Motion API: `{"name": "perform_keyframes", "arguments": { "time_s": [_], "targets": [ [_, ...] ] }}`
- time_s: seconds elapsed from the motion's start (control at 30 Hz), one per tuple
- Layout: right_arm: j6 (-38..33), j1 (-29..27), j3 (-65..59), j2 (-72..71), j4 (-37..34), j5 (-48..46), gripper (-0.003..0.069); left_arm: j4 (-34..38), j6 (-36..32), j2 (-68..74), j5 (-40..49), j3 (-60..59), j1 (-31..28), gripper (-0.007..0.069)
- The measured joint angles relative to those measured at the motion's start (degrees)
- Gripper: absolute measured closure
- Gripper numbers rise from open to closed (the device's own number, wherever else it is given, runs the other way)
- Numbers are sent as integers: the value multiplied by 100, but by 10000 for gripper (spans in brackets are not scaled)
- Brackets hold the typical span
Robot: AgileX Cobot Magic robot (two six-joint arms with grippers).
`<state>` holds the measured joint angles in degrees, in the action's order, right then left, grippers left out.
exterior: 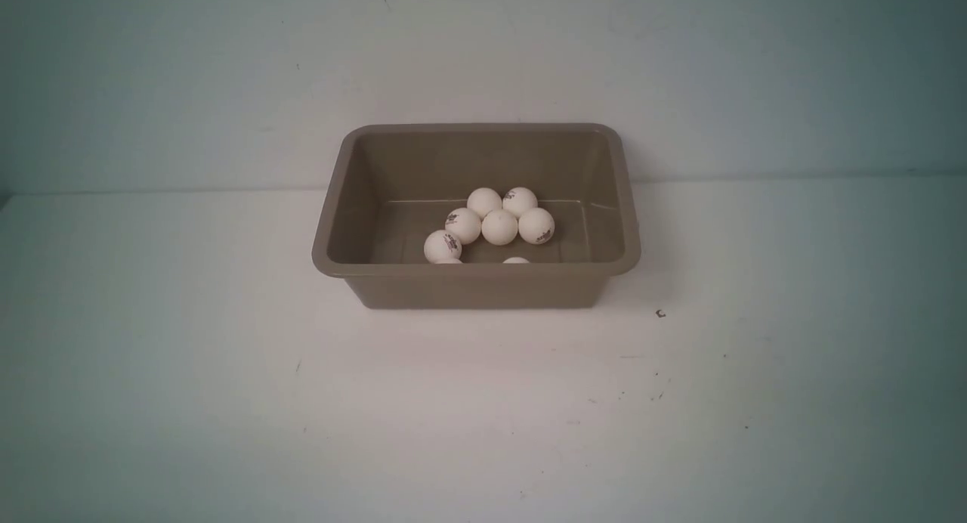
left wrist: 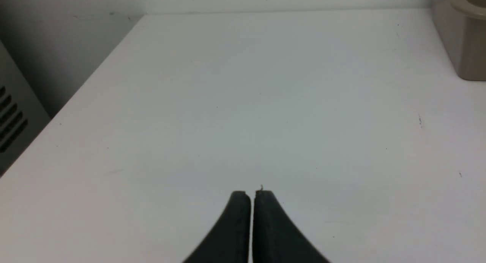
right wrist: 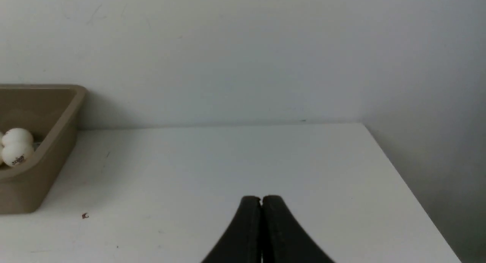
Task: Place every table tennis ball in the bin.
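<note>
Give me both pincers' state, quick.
Left pincer: closed, holding nothing, above bare table.
Right pincer: closed, holding nothing, off to the side of the bin.

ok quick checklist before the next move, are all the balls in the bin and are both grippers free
1. Balls in the bin: six table tennis balls show whole, two more peek over the near rim; ok.
2. Stray balls on the table: none in any view; ok.
3. Left gripper: shut, holding nothing; ok.
4. Right gripper: shut, holding nothing; ok.
5. Both grippers apart from the bin: ok.
6. Bin upright and flat on the table: ok.
</note>
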<state>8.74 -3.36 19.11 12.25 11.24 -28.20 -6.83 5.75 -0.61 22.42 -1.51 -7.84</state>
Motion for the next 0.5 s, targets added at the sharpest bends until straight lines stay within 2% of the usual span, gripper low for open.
{"name": "perform_keyframes", "arguments": {
  "time_s": [0.27,0.5],
  "targets": [
    [40,-11,-1368,-763,30,408,676,0,0,0,0,0,0,629],
    [45,-11,-1735,-1038,30,537,676,0,0,0,0,0,0,629]
  ]
}}
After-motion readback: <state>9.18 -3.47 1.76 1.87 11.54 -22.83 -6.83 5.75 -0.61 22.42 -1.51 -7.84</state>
